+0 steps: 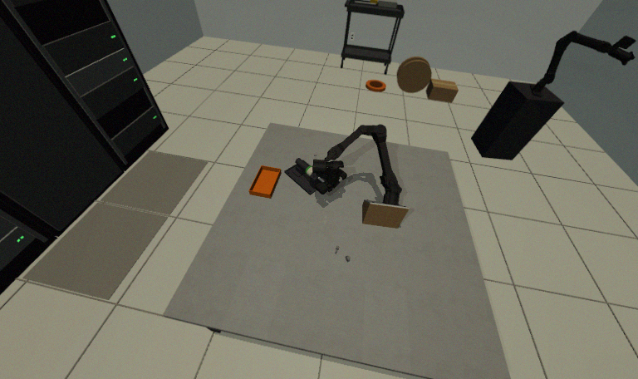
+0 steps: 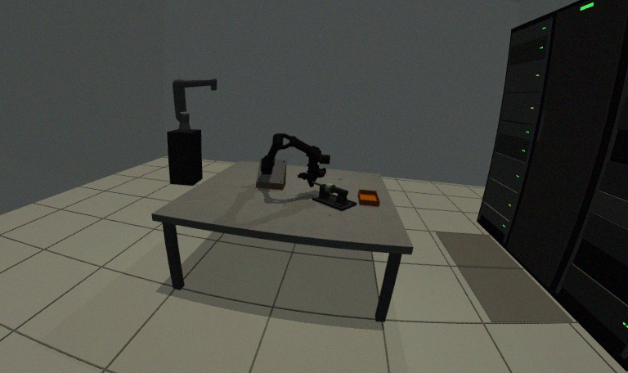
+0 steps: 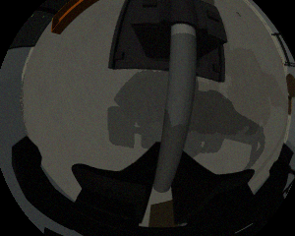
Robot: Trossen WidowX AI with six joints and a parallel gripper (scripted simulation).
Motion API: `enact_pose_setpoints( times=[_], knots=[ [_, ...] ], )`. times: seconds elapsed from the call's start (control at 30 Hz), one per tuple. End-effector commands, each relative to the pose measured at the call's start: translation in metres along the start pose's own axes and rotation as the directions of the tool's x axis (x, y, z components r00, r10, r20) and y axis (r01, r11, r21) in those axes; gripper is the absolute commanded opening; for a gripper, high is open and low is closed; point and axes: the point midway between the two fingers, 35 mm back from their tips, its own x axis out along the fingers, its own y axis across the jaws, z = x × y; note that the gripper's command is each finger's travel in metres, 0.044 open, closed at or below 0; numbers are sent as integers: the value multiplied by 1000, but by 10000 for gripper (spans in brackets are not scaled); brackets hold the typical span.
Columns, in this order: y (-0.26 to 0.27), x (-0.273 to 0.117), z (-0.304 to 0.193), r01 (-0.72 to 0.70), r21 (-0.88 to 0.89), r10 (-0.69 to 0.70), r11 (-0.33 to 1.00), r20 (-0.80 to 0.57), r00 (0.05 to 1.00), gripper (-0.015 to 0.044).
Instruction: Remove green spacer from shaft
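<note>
My gripper [image 3: 163, 146] [image 2: 311, 182] is shut on the outer end of the grey shaft [image 3: 181, 93] [image 2: 316, 183]. The shaft runs from the fingers into the near post of a dark fixture, whose base plate [image 1: 295, 178] [image 2: 342, 206] lies on the table. The green spacer [image 1: 307, 169] [image 2: 330, 187] shows as a thin green band on the shaft line, against the dark cylindrical housing [image 1: 301, 162] [image 2: 340, 192]. Pale spacers [image 1: 310, 171] [image 2: 328, 187] sit beside it, towards the gripper. In the wrist view, the near post hides the spacers. Any small gaps between them cannot be made out.
An orange tray [image 1: 265, 182] [image 2: 369, 197] stands beyond the housing end of the fixture. Two small grey items [image 1: 336, 248] [image 1: 347, 258] lie on the table [image 1: 292, 281]. The arm's base stands on a tan block [image 1: 385, 215] [image 2: 271, 185].
</note>
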Motion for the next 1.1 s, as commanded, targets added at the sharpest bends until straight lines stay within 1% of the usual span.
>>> enact_pose_setpoints(
  times=[0.0,1.07],
  knots=[
    [0,0,-2,0,0,0,1000,-5,1000,0],
    [0,0,-5,0,0,0,1000,-5,1000,0]
  ],
)
